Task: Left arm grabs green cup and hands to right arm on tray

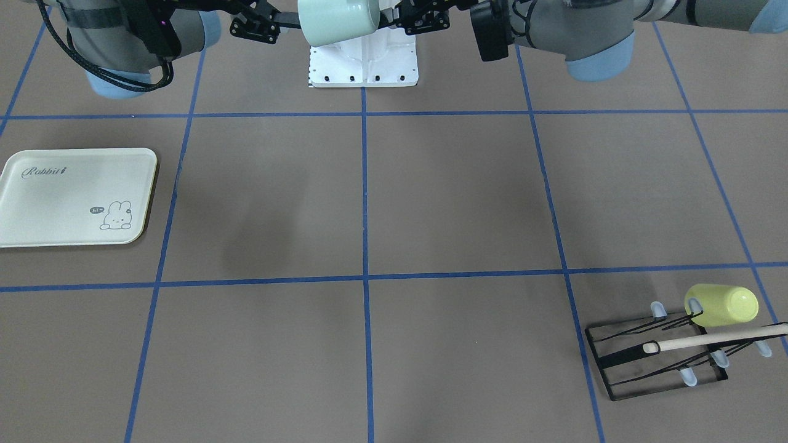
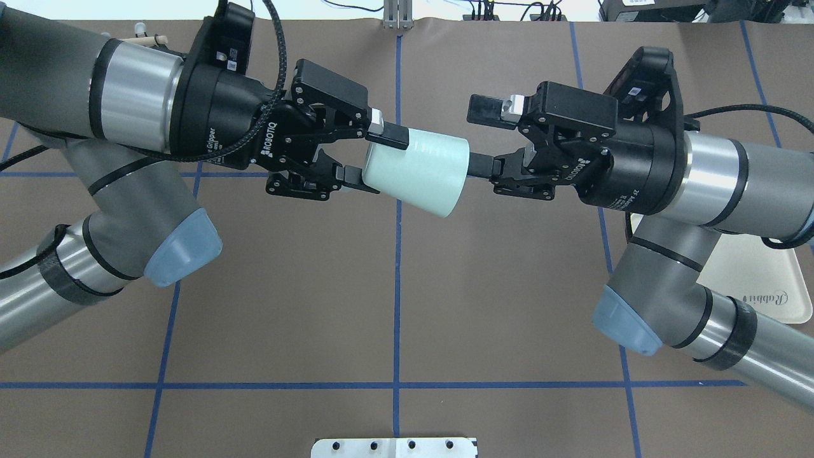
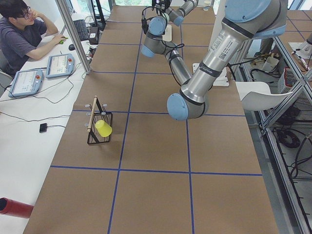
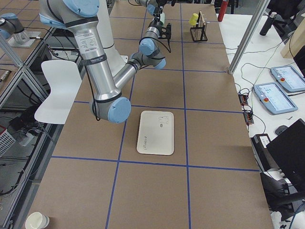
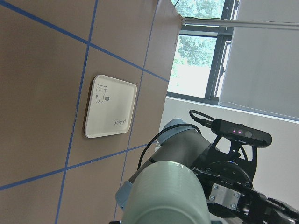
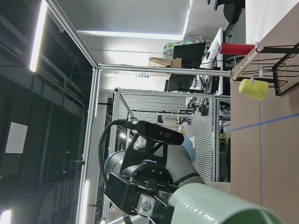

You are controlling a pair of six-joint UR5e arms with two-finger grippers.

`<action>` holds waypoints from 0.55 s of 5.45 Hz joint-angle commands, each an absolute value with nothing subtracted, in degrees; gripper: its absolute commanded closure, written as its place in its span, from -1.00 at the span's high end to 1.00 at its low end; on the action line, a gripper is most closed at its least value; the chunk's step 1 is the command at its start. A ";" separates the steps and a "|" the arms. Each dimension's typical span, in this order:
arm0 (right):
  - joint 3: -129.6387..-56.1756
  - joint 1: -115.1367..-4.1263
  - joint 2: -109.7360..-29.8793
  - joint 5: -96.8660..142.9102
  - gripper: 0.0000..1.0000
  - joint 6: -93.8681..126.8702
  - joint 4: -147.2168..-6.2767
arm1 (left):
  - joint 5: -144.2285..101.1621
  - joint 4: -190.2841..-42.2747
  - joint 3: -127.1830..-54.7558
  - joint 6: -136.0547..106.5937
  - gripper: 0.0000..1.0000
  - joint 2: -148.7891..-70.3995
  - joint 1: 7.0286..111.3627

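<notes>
The pale mint-green cup [image 2: 420,170] lies on its side in the air above the table's middle, mouth toward the right arm. My left gripper [image 2: 375,159] is shut on its narrow bottom end. My right gripper [image 2: 477,137] is open: its lower finger [image 2: 483,166] is at the cup's mouth, its upper finger [image 2: 486,108] stands clear above the cup. The cup also shows in the front view [image 1: 338,21] and in both wrist views [image 5: 163,196] [image 6: 219,205]. The cream Rabbit tray [image 1: 74,197] lies bare on the table on the right arm's side, partly under that arm in the overhead view [image 2: 763,280].
A black wire rack [image 1: 659,363] stands at the far corner on the left arm's side, holding a yellow-green cup [image 1: 723,304] and a wooden dowel [image 1: 714,338]. The white base plate [image 1: 363,64] sits between the arms. An operator [image 3: 22,34] sits at a desk beside the table.
</notes>
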State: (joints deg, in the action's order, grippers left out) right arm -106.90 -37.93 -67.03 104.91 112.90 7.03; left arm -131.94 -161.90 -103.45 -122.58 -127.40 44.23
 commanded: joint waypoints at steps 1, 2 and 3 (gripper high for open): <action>-106.88 -37.79 -66.97 104.94 0.80 112.85 6.77 | -131.92 -161.89 -103.36 -123.31 -0.78 -127.97 44.12; -106.79 -37.71 -66.28 105.12 0.78 112.94 6.68 | -131.84 -161.81 -103.36 -123.22 -0.78 -127.97 44.12; -106.70 -37.71 -65.83 105.20 0.66 112.94 6.68 | -131.84 -161.81 -103.36 -123.22 -0.78 -127.97 44.12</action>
